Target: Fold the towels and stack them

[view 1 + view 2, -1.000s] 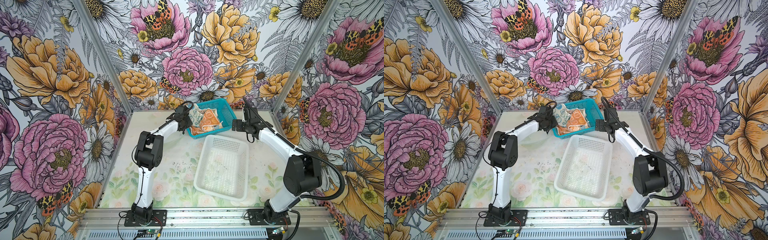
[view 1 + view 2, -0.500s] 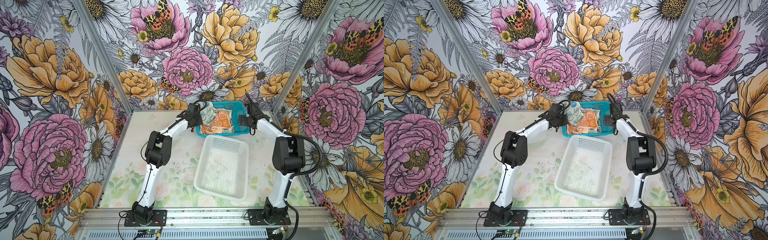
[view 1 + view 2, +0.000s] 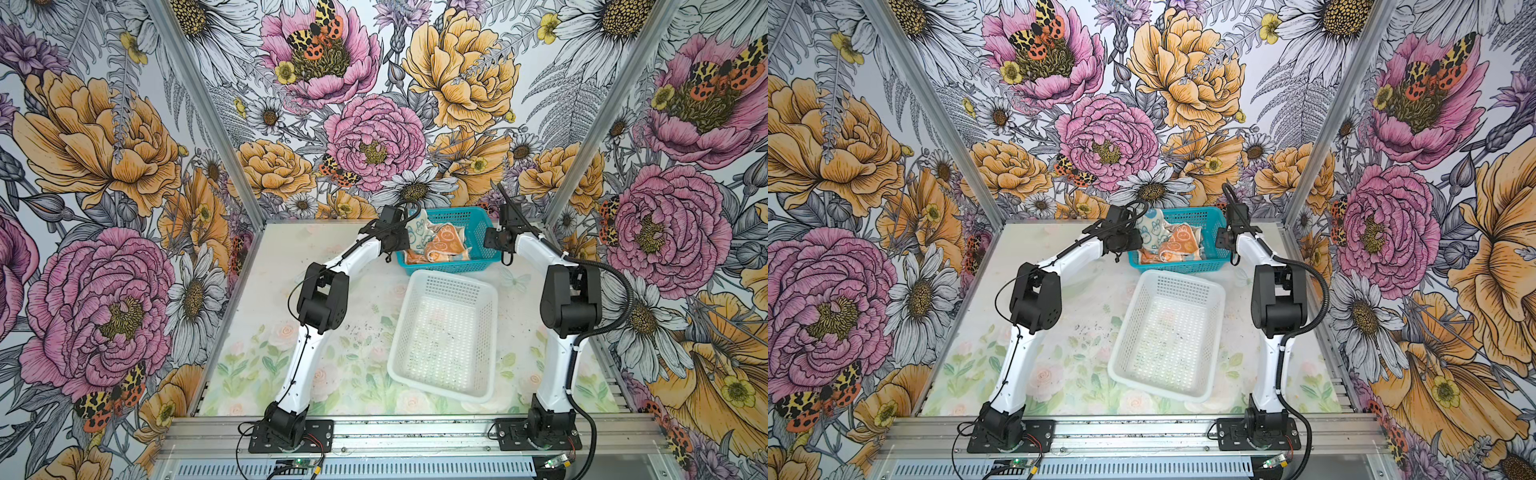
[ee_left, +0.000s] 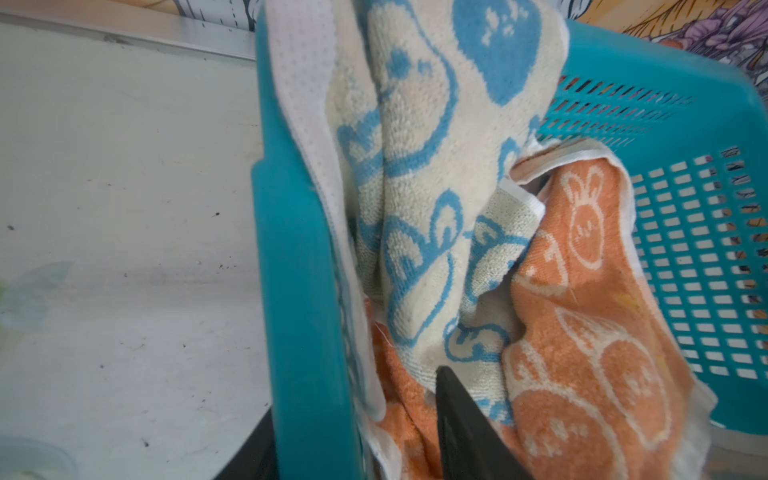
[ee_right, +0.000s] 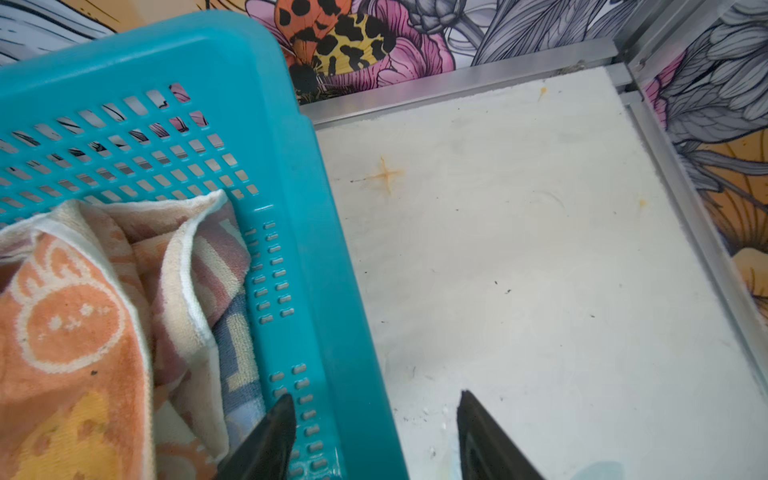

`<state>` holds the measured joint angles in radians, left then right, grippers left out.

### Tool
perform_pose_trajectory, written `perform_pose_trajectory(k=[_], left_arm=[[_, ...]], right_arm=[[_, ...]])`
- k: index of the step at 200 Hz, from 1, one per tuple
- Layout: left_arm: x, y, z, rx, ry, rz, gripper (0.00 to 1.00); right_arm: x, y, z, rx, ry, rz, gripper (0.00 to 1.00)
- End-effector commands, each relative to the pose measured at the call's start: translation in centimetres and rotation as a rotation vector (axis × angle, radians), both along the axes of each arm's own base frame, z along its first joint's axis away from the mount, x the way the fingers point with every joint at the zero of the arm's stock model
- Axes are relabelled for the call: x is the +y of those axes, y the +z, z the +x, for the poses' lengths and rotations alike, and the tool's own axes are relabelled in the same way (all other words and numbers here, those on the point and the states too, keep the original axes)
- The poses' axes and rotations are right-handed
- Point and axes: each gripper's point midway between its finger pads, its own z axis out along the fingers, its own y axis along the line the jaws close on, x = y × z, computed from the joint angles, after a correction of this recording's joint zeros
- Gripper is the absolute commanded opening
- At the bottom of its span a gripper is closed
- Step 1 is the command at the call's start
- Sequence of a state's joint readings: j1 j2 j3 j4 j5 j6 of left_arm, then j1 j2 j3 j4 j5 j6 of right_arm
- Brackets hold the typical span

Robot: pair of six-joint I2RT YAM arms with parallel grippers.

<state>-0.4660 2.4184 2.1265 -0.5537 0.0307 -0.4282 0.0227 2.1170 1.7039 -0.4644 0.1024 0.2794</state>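
The towels lie crumpled in a teal basket (image 3: pixel 453 212) at the back of the table: a cream-and-blue one (image 3: pixel 417 230) (image 4: pixel 419 174) draped over the left wall, an orange one (image 3: pixel 446 243) (image 5: pixel 70 332) beside it, and a blue-toned fold (image 5: pixel 235 353) underneath. My left gripper (image 3: pixel 402 249) (image 4: pixel 353 395) is open astride the basket's left wall, with one finger (image 4: pixel 461 424) inside on the towels and the other outside. My right gripper (image 3: pixel 493 245) (image 5: pixel 374 397) is open astride the right wall, its outer finger (image 5: pixel 482 432) clear of the plastic.
An empty white perforated basket (image 3: pixel 451 276) (image 3: pixel 1179 276) sits just in front of the teal one. Bare tabletop (image 5: pixel 519 249) runs to the right of the teal basket up to the metal frame rails; the flowered walls enclose three sides.
The teal basket has slid right with both arms following. My left gripper has opened off the left wall. My right gripper's jaws have narrowed around the right wall.
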Motion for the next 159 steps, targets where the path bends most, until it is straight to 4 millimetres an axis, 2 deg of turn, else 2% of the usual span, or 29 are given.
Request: perform_pose_trajectory(k=[1, 11, 14, 51, 106, 139, 159], left_arm=[[0.2, 1.3, -0.1, -0.024, -0.002, 0.023, 0.74], [0.6, 2.0, -0.1, -0.032, 0.0, 0.032, 0.96], [0.8, 2.2, -0.1, -0.034, 0.003, 0.037, 0.98], [2.5, 5.0, -0.9, -0.074, 0.021, 0.081, 0.99], [4.1, 8.2, -3.0, -0.112, 0.033, 0.111, 0.99], [3.9, 8.5, -5.6, -0.094, 0.001, 0.116, 0.99], [3.5, 7.3, -7.8, -0.057, -0.041, 0.133, 0.99]], right_arm=[[0.6, 0.9, 1.4, -0.037, 0.012, 0.024, 0.54], [0.5, 0.8, 1.6, -0.037, 0.018, 0.026, 0.49], [0.6, 0.7, 1.6, -0.036, 0.019, 0.028, 0.47], [0.1, 0.5, 1.1, -0.024, 0.016, 0.025, 0.29], [-2.6, 0.7, -1.1, -0.007, -0.066, -0.019, 0.14], [-5.2, 0.7, -3.1, 0.006, -0.18, -0.049, 0.02], [-6.5, 0.6, -4.7, 0.013, -0.249, -0.045, 0.0]])
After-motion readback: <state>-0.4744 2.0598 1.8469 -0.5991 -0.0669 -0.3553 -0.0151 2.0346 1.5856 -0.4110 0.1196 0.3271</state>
